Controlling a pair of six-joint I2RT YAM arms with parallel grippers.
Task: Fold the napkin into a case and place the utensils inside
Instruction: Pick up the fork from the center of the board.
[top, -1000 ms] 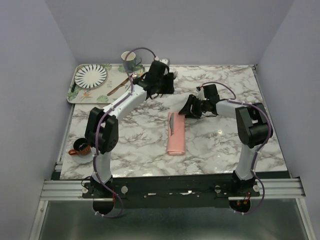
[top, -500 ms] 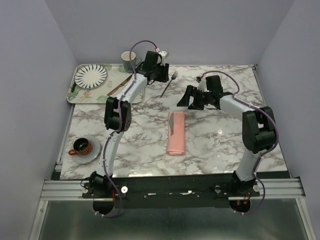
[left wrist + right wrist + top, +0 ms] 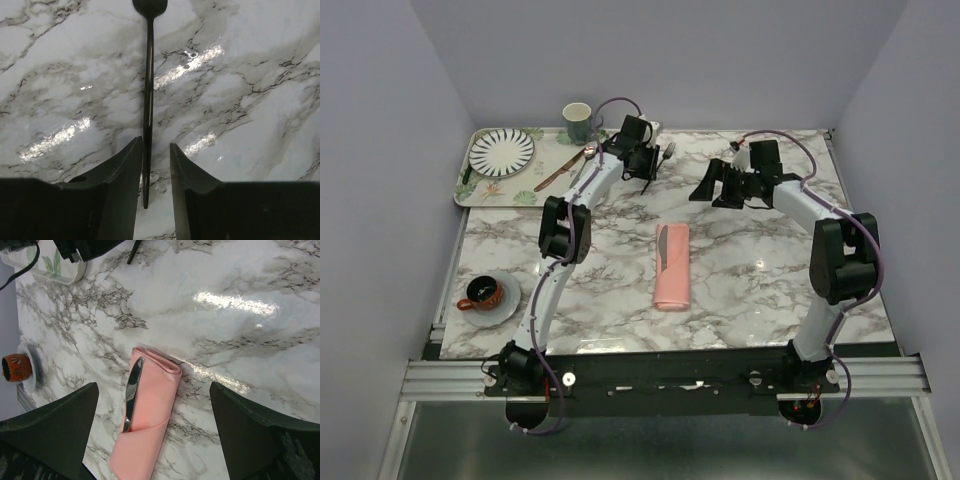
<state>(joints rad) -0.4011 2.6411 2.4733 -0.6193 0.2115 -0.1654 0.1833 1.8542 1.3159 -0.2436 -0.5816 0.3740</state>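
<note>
On the marble tabletop (image 3: 760, 280) the salmon-pink case (image 3: 672, 265) lies near the centre, its long axis running from 12 to 6 o'clock. The knife (image 3: 664, 247) is on it along the 9 o'clock edge. In the right wrist view the knife (image 3: 131, 392) has its lower end tucked under a diagonal fold of the case (image 3: 152, 415). The fork (image 3: 668, 151) lies bare on the marble at about 12 o'clock from the case, close to the far edge, well apart from the cloth. The left claw (image 3: 650, 172) is down over it. In the left wrist view the fork (image 3: 148, 90) runs straight away from the camera, its handle end between the fingers (image 3: 125, 172) of the left claw (image 3: 152, 160). They stand narrow, the handle against one finger and a slit of marble showing beside the other. The right claw (image 3: 717, 190) hangs above the tabletop at about 1 o'clock from the case, spread wide and holding nothing; from its own camera the right claw (image 3: 153, 387) frames the case between its fingers. A tray (image 3: 465, 180) at 10 o'clock carries a striped plate (image 3: 501, 151), a mug (image 3: 577, 120) and a brown-handled utensil (image 3: 555, 177). A small cup (image 3: 480, 293) on a saucer sits at 8 o'clock.
</note>
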